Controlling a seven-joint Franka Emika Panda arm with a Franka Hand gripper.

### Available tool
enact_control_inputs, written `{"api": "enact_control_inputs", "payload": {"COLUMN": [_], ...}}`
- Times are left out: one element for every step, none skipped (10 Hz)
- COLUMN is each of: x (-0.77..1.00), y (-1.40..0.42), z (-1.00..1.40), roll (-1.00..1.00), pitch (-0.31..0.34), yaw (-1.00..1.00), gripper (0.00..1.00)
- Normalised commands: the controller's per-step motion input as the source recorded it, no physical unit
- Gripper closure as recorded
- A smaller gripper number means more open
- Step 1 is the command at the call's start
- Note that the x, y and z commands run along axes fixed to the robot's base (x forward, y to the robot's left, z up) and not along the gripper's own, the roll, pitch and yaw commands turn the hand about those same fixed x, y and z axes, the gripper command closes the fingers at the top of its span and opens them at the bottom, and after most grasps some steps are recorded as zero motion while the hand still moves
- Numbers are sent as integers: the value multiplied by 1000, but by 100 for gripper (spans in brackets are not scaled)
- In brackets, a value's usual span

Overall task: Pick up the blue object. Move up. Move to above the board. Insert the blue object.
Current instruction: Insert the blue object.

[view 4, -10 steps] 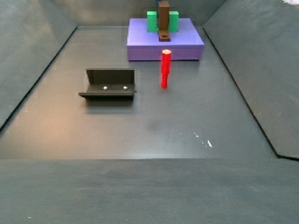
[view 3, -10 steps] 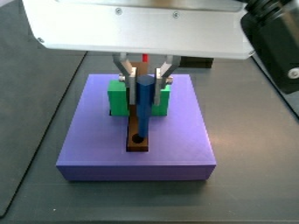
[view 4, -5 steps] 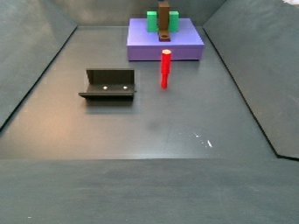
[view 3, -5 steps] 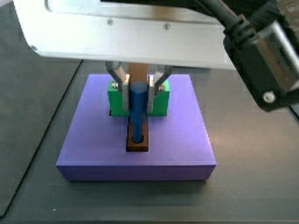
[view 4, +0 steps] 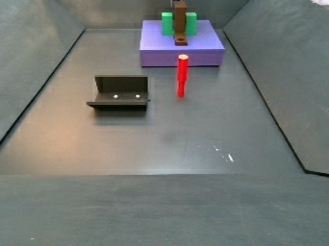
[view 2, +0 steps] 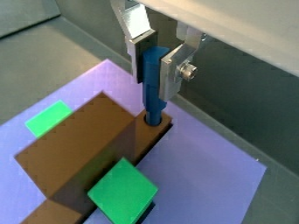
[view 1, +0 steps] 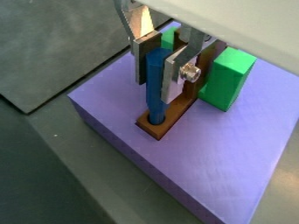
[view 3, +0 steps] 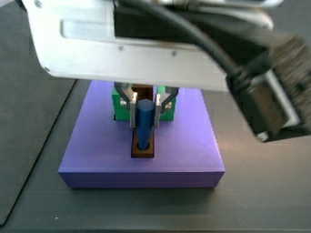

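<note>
My gripper (view 1: 162, 66) is shut on the blue object (view 1: 153, 83), a thin blue peg held upright between the silver fingers. The peg's lower end sits in the round hole at the near end of the brown board (view 1: 177, 115). The other wrist view shows the same: the gripper (view 2: 156, 61), the peg (view 2: 152, 83) and the board (view 2: 82, 153). In a side view the gripper (view 3: 144, 94) holds the peg (view 3: 144, 123) over the board (view 3: 145, 150). The other side view shows the board (view 4: 182, 31) but no gripper or blue peg.
The board lies on a large purple slab (view 3: 144, 168) and runs between two green blocks (view 1: 230, 77). A red peg (view 4: 183, 75) stands on the floor in front of the slab (view 4: 182, 50). The fixture (view 4: 118, 93) stands to its left.
The gripper has come down with the blue peg. The peg's lower end has dropped from above the board to the hole.
</note>
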Motion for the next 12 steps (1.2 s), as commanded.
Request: {"api": "enact_control_inputs", "payload": {"x": [0, 0, 0, 0, 49, 211, 491, 606, 391, 0, -134, 0], "y": [143, 0, 0, -66, -183, -69, 0, 0, 0, 0, 0, 0], "z": [-149, -243, -306, -363, -326, -454, -454, -429, -526, -540, -383, 0], "roll": [86, 83, 47, 37, 69, 57, 13, 0, 9, 46, 44, 0], "pitch": [36, 0, 0, 0, 0, 0, 13, 26, 0, 0, -1, 0], "yaw": [0, 0, -6, 0, 0, 0, 0, 0, 0, 0, 0, 0], "gripper": [100, 100, 100, 100, 100, 100, 100, 100, 100, 100, 100, 100]}}
